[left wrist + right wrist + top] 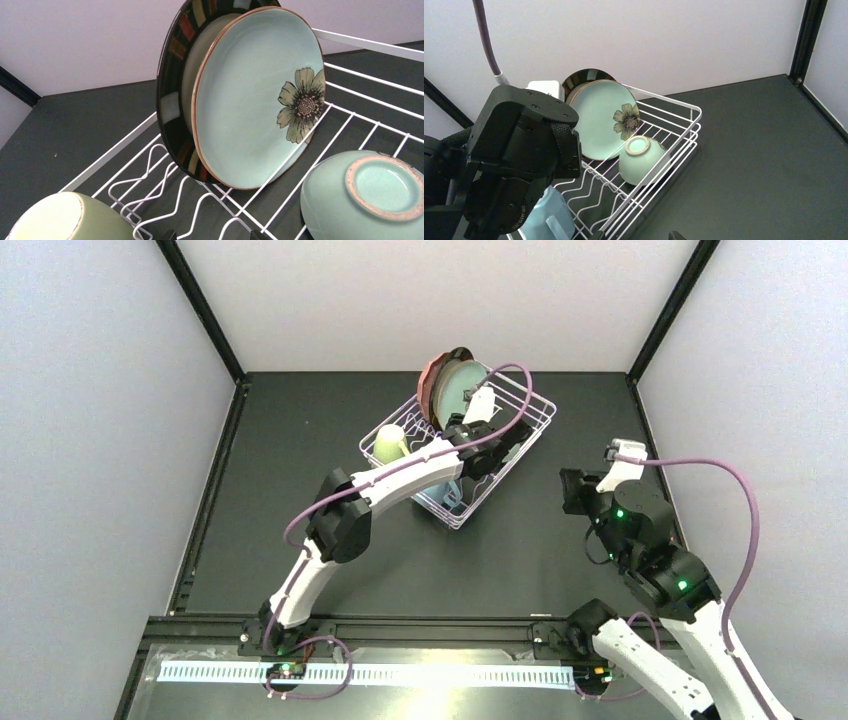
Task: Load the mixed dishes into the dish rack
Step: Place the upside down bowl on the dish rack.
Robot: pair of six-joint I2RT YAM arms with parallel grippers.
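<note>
Dish rack [541, 412], a rectangular basket of thin white wire with a row of zigzag prongs along its floor, sits askew on the far middle of the matte black table [300, 450]. At its far end three plates stand on edge, packed face to back. The pink dotted plate [430, 390] is outermost, then comes the dark-rimmed plate [172, 107] with glossy coloured blocks round its border. In front is the mint flowered plate [240, 105], smooth and glazed, with a thin tan rim and one olive flower printed near its edge. Just beside them the pale-green bowl [325, 200] lies mouth down on the wires by the rack's side wall, its round foot ring bare and sandy. A yellow-green mug [95, 220] with a cream inside rests at the rack's left side. The light-blue mug [541, 220] sits at the near end, largely hidden behind the left arm [519, 160].

The left gripper [211, 236] hovers low over the rack's floor, facing the plates. Only its dark fingertips [167, 234] show at the frame's lower edge, spread apart with nothing between them. The right gripper [636, 236] hangs above the bare table off to the right of the rack, clear of it, its two tips likewise parted and holding nothing.
</note>
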